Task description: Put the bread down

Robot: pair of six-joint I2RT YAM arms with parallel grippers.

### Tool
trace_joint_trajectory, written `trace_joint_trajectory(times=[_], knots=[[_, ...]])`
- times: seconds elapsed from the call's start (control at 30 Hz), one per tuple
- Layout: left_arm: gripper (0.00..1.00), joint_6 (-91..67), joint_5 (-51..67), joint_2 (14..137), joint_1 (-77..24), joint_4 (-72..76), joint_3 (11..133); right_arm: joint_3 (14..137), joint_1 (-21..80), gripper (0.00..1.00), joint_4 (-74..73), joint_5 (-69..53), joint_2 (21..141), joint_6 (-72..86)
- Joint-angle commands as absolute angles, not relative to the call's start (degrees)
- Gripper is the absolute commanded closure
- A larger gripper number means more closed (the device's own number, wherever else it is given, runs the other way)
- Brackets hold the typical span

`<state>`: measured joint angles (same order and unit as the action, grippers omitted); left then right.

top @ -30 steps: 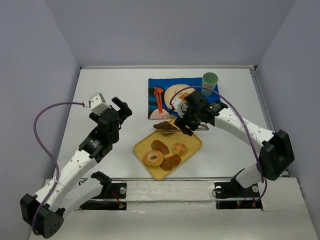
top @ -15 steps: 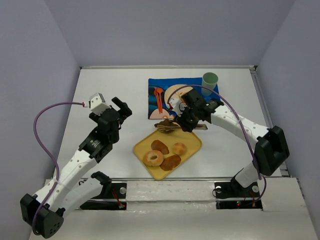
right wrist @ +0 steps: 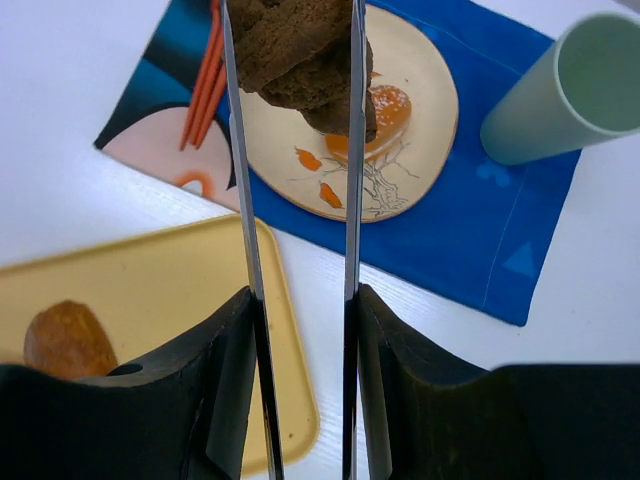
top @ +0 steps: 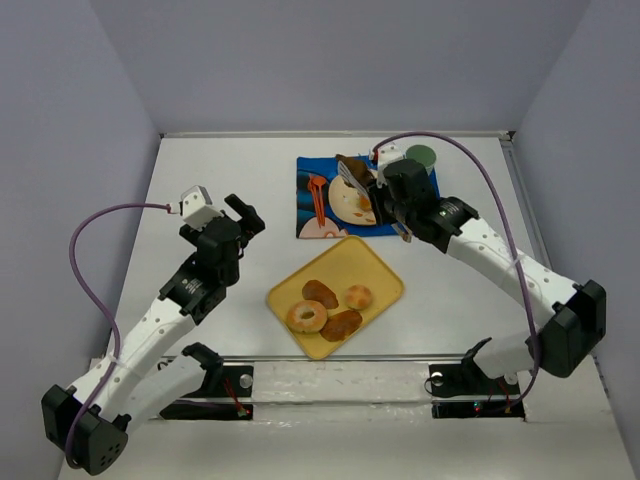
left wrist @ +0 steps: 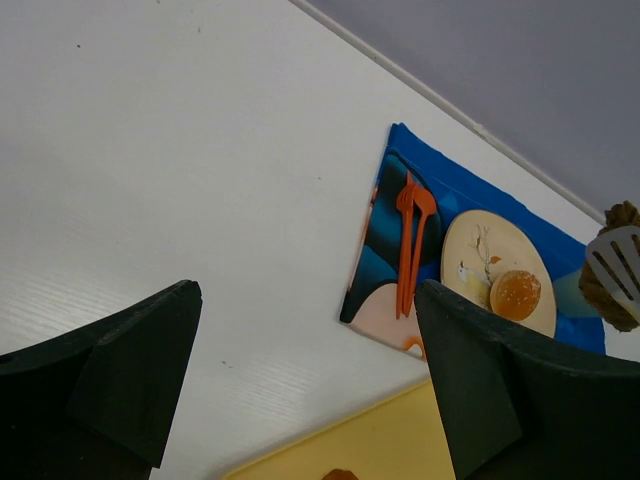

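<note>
My right gripper (top: 385, 197) (right wrist: 300, 310) is shut on metal tongs (right wrist: 352, 150). The tongs pinch the dark chocolate-brown ridged pastry (right wrist: 300, 45) (top: 351, 165) in the air above the round cream plate (right wrist: 425, 130) (top: 338, 208). The glossy golden-orange roll (right wrist: 390, 108) (left wrist: 515, 293) lies on that plate, partly hidden by the pastry. My left gripper (top: 243, 215) (left wrist: 305, 300) is open and empty over bare table, left of the tray. The left wrist view shows the pastry (left wrist: 622, 216) in the tongs' slotted tip (left wrist: 615, 262) at its right edge.
The plate sits on a blue placemat (top: 310, 170) with an orange fork and spoon (top: 318, 197) at its left. A green cup (top: 421, 158) stands at the mat's far right corner. A yellow tray (top: 385, 275) holding several other breads lies in front.
My right arm lifted the tongs and dark pastry off the tray's far edge and carried them back and up over the plate. The left arm has not moved.
</note>
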<state>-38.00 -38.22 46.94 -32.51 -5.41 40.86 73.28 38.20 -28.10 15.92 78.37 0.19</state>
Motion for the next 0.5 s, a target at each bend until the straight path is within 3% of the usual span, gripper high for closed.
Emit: trace_joint_trajectory(times=[0.0,0.17,0.47], knots=[[0.01,-38.41,-40.17,46.67,-32.17,-3.87,40.96,78.03,38.41,0.72,-24.08,23.99,84.45,8.70],[0.01,-38.41,-40.17,46.49,-32.08,-4.04,40.87,82.79,38.41,0.71,-25.31,23.21,92.27,13.69],[0.01,-38.50,-39.99,45.88,-32.08,-4.04,40.69,89.73,38.41,0.55,-35.68,23.47,101.42,22.93]])
